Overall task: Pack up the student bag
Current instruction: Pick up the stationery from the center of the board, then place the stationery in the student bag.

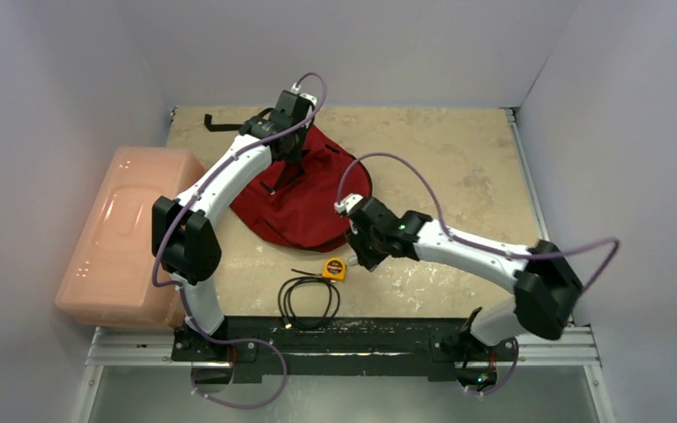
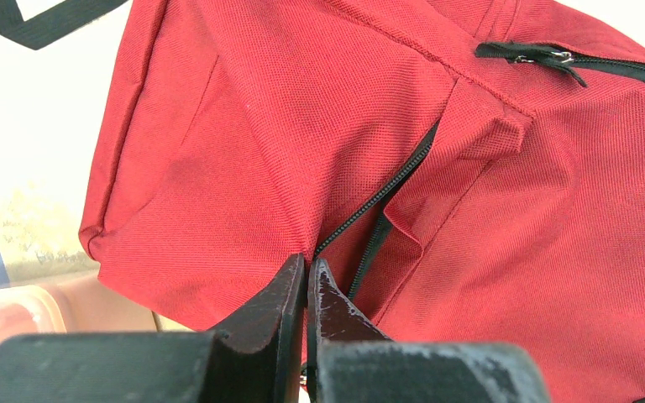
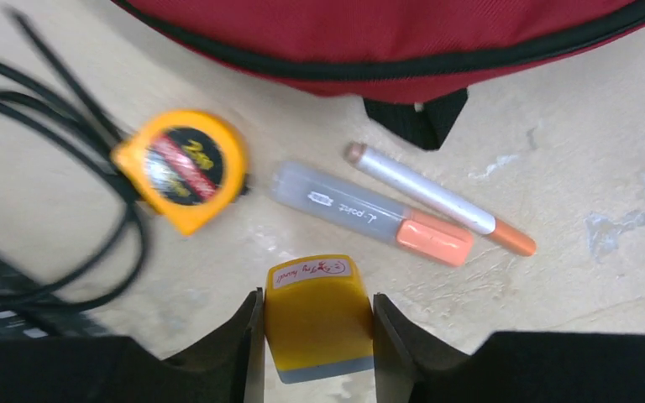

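Note:
The dark red student bag (image 1: 304, 198) lies at the middle back of the table. My left gripper (image 1: 293, 157) is over its far side. In the left wrist view the left gripper (image 2: 306, 269) is shut, pinching the bag's fabric (image 2: 302, 126) at the edge of a part-open black zipper (image 2: 386, 189). My right gripper (image 1: 359, 256) is just in front of the bag. In the right wrist view it (image 3: 317, 295) is shut on a yellow stamp block (image 3: 317, 323) with a white label, held just above the table.
A yellow tape measure (image 3: 183, 168), a grey highlighter with an orange cap (image 3: 369, 214) and a white marker (image 3: 437, 197) lie before the bag's edge (image 3: 386, 34). A black cable (image 1: 308, 300) coils near the front. A pale pink plastic box (image 1: 128, 233) stands at left.

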